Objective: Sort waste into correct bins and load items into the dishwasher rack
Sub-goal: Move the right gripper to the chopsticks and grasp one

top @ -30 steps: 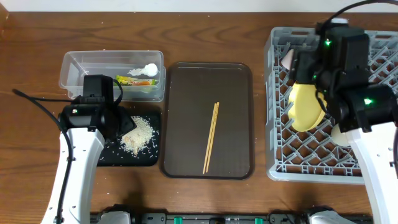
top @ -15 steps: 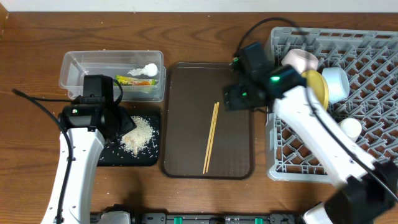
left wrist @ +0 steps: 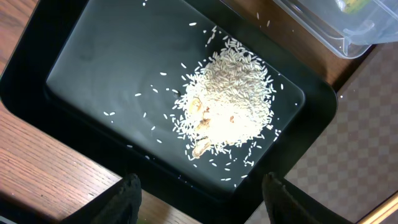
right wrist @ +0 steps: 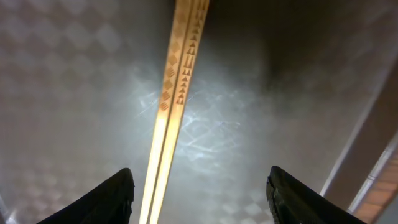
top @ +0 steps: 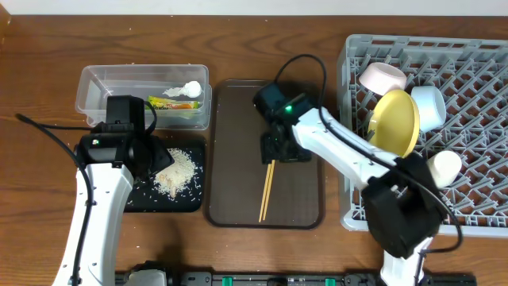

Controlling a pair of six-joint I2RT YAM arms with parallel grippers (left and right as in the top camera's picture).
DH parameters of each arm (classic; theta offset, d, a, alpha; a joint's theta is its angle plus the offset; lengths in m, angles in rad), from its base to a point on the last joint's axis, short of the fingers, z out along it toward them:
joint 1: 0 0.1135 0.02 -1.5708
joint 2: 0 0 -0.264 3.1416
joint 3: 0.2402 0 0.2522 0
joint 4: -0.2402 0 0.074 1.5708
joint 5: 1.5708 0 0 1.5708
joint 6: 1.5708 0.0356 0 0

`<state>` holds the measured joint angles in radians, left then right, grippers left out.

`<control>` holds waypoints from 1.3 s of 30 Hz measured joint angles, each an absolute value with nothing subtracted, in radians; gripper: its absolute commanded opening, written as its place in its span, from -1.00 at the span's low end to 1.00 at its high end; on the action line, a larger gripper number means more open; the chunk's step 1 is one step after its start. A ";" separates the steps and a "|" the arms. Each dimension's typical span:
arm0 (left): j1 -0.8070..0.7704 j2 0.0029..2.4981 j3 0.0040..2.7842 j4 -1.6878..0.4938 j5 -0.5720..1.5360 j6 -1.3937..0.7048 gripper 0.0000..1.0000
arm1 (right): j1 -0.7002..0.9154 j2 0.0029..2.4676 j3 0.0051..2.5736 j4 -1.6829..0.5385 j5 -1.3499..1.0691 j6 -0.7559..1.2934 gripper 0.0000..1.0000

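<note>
right tool (right wrist: pixel 202 193) held released above the chopsticks (right wrist: pixel 178 74) on the brown serving tray (top: pixel 238 159), left tool (left wrist: pixel 202 199) spread wide over rice grains (left wrist: pixel 230 106) heaped in the black tray (left wrist: pixel 106 56)

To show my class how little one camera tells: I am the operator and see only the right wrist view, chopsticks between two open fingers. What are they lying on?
Observer: The chopsticks lie in a brown tray beside the rack.
Operator: Is anything loaded yet?
Observer: Yes, a yellow plate, a pink bowl, a pale blue bowl and a cup are in the rack.
Operator: And the other arm?
Observer: The left fingers, open, hang over the black tray, which holds a heap of rice.
</note>
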<state>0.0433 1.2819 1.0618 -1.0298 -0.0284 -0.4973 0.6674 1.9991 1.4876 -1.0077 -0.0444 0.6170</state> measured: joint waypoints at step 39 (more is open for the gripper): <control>0.043 1.282 1.062 -1.030 -0.028 -0.497 0.31 | 0.689 2.069 1.419 -0.979 -0.011 0.679 0.33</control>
<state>0.0433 1.2819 1.0618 -1.0302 -0.0280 -0.4973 0.6888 2.0686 1.4189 -0.9791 -0.0113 0.6792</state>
